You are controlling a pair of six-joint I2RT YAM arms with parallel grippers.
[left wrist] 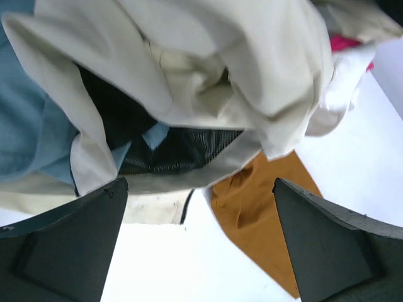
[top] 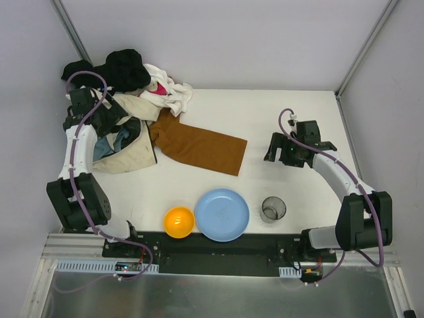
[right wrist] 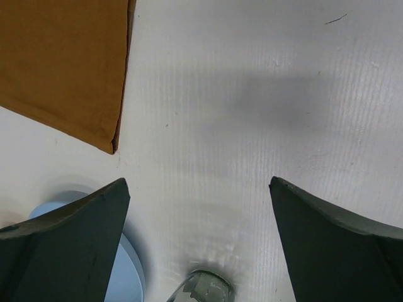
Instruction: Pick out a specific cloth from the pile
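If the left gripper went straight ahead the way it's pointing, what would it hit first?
Probably the cream garment on the edge of the pile, black fabric showing under its fold; the rust-brown cloth lies right of that line. Depth is unclear.

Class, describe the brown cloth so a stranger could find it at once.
Start at the pile of garments on the far left of the table. The cloth runs from its right side toward the middle, beyond the blue plate. It alone is rust-brown; its neighbours are cream, black, white and pink.
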